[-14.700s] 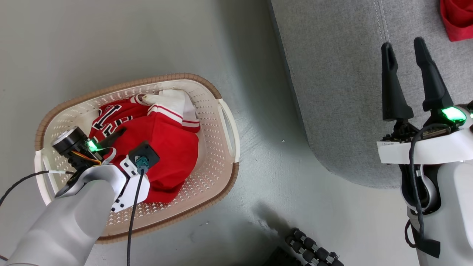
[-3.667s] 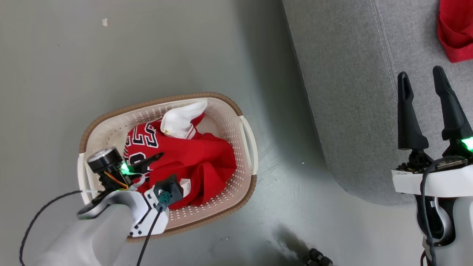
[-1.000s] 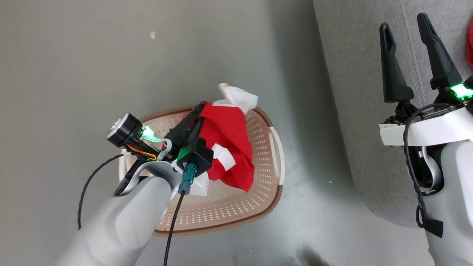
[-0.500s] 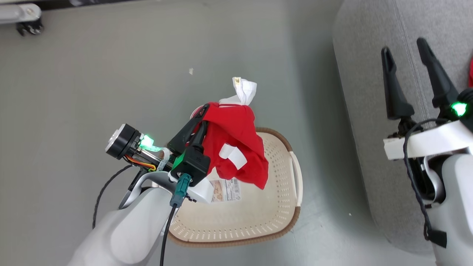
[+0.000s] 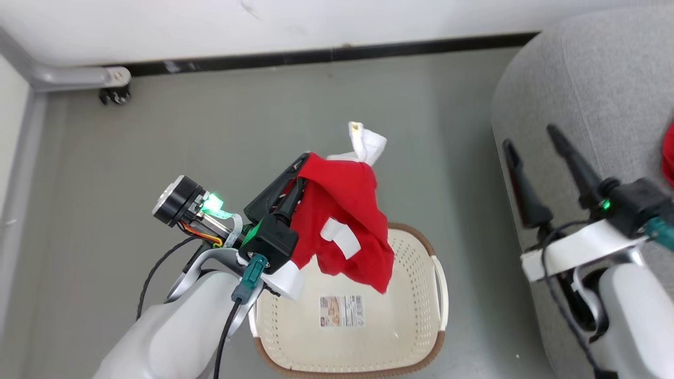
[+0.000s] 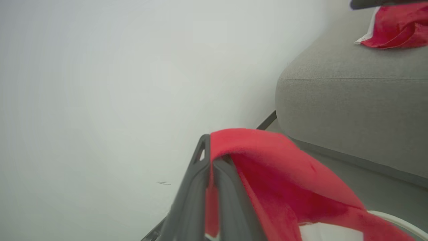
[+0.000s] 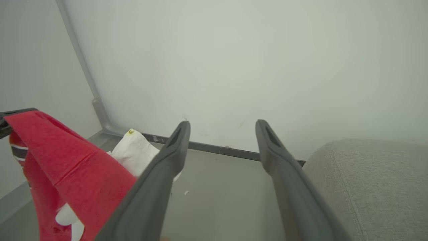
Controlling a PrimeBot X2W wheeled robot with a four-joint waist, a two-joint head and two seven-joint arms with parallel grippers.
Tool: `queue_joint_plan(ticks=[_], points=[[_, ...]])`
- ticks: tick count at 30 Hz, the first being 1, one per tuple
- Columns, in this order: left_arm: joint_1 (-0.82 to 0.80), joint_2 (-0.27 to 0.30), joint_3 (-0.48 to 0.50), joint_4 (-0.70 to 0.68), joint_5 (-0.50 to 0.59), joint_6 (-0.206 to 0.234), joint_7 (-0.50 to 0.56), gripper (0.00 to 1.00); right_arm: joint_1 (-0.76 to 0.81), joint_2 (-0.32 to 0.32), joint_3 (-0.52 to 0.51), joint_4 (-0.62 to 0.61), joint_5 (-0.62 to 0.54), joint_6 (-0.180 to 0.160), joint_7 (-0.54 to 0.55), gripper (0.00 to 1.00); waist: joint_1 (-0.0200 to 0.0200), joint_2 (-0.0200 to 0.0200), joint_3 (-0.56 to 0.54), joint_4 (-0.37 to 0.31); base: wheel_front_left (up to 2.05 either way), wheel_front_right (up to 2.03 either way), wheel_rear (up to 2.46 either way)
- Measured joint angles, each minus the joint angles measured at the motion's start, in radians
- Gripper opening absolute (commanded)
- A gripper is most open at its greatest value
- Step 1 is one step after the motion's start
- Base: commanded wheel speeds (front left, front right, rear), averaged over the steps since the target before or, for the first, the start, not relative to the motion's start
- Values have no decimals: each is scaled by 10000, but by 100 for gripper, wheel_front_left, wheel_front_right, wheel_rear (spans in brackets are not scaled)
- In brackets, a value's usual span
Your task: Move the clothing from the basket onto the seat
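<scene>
Above the cream-white perforated plastic laundry basket (image 5: 408, 321), your left claw (image 5: 301, 169) is clamped tight on a fold of the red fabric sports garment (image 5: 350, 210). Its two dark fingers are pressed together with cloth pinched between them, and the left wrist view confirms red fabric draping off one side of the fingers. The pinch sits at an edge fold, so the rest hangs free: the white sleeve (image 5: 368, 145) sticks out on the far side and the lower hem dangles over the basket's mouth. Judgement: it is held high so the trailing cloth clears the brown rim. The basket bottom, where visible, is bare save a printed paper label (image 5: 341, 310). Part of it is hidden behind garment and forearm, so you cannot rule out a leftover. Your right claw (image 5: 529, 136) is spread wide and holds nothing. It is by the rounded edge of the large light-grey upholstered fabric sofa (image 5: 595, 79), moving in toward the garment held by the left claw. A second red garment (image 6: 394, 28) lies on the sofa top, well apart from the held one. Step in hand: the carry from basket to seat, with release not yet due. The next move calls for the right claw to come to the held garment and close on it; keep the left claw shut until then, then open it. Risks: the single-fold pinch may slip, or the hem may snag a basket handle.
</scene>
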State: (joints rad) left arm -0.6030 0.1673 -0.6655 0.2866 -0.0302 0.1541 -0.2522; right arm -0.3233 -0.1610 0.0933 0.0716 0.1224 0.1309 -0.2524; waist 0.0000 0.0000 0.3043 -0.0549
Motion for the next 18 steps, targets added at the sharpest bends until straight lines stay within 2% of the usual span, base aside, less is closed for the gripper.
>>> queue_joint_plan(ticks=[7, 18], points=[[17, 54, -29, -274, -347, -430, 0, 0, 566, -81, 963, 359, 190, 0, 0, 100, 0, 0, -795, 246, 0, 0, 0], [17, 161, -17, -462, -640, -834, -2, 0, 1169, -387, 2918, 717, 911, 0, 4, 100, 0, 0, -2022, 606, 0, 0, 0]])
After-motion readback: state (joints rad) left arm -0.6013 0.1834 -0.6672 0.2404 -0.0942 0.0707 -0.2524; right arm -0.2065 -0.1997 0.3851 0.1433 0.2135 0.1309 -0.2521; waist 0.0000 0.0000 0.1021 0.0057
